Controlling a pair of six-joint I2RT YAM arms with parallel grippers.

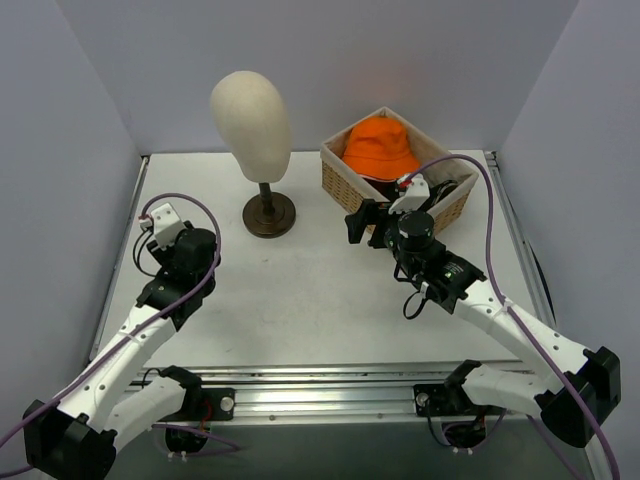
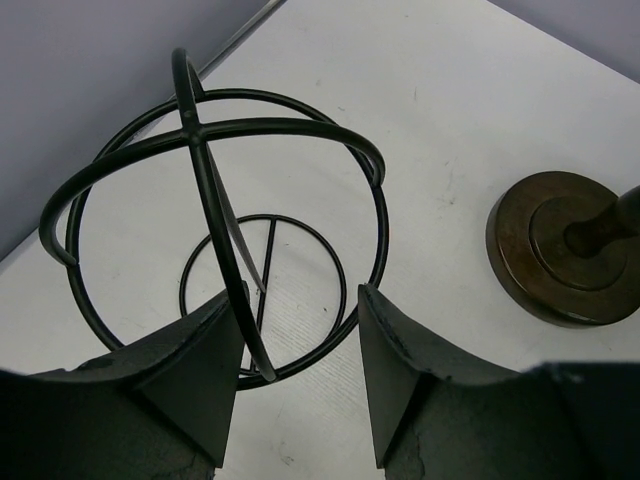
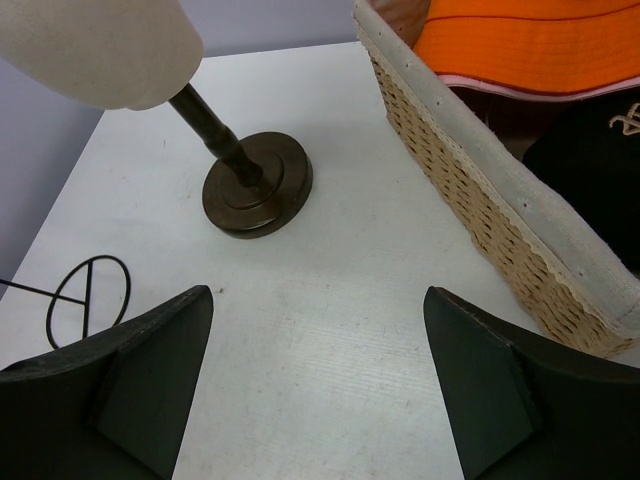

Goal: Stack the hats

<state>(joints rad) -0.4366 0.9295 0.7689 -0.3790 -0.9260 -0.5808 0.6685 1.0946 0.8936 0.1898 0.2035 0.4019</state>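
hats: The orange hat [image 1: 380, 148] sits on top inside the basket [image 1: 345, 183]. A pink hat [image 3: 500, 85] shows only as a rim under it, and a black cap [image 3: 590, 150] lies lower in the basket. No tan cap shows.
right claw [image 3: 318, 300]: The jaws are wide apart and hold nothing. It hangs over the worktop [image 1: 300, 290], just outside the basket's wall.
left claw [image 2: 300, 293]: It is well apart from the basket. The jaws are parted and straddle a hoop of the wire stand [image 2: 192, 128], with no pinch on it showing.
head [image 1: 250, 110]: It is near the basket, and its base [image 1: 269, 215] lies between the basket and the wire stand.
step: Probably the right claw's reach for the orange hat.
doing it well: Clear the basket rim first, then drop onto the crown. Pinch a fold of orange fabric only and lift straight up.
watch for: The pink rim may catch, or the basket may get dragged along.
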